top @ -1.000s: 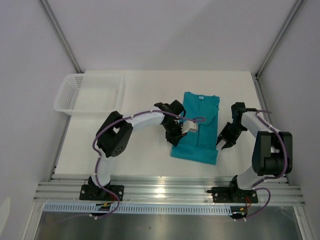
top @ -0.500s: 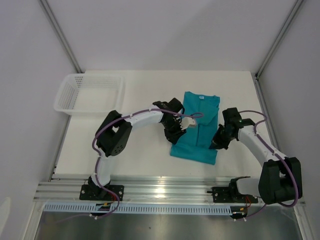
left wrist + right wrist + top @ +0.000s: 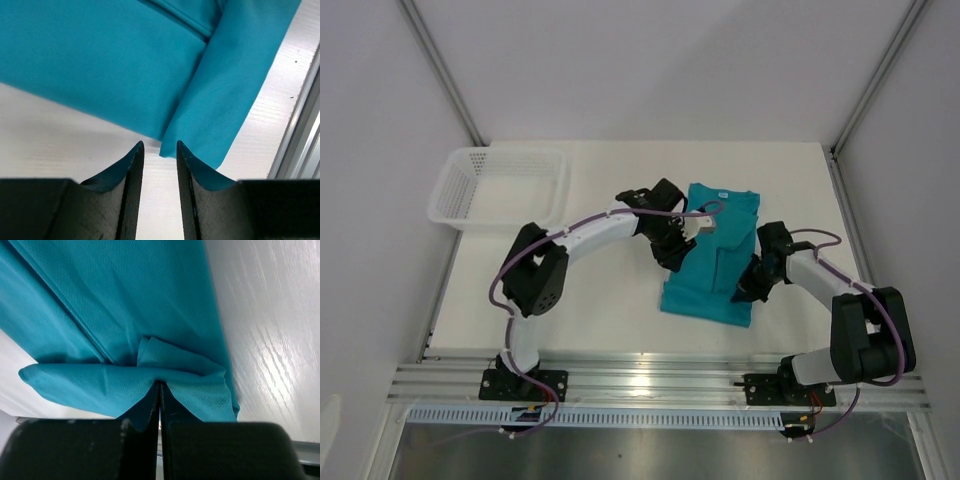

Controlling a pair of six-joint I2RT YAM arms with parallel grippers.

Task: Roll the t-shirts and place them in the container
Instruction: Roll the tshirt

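Two robot arms reach in from the near edge of a white tabletop [image 3: 610,190] toward one teal t-shirt [image 3: 710,285], seen from above. The t-shirt lies flat a little right of centre, folded into a long narrow strip. Its collar and small white neck label [image 3: 722,193] point to the far side and its hem to the near side. The left arm [image 3: 595,232] curves in from the left, and the left jaws sit at the shirt's left edge, a little over halfway down from the collar. In the left wrist view these jaws are released, with a narrow gap between them and bare tabletop showing through it. They grasp nothing, and a folded corner of the cloth lies just beyond their tips. The right arm [image 3: 820,275] comes in from the right, and the right jaws meet the shirt's right edge toward the hem end. In the right wrist view they are clenched tight on a pinch of the teal fabric, which puckers and gathers into their tips. The rest of the shirt spreads away beyond them. A white mesh basket [image 3: 448,195] stands at the far left corner, well apart from the shirt and both arms.
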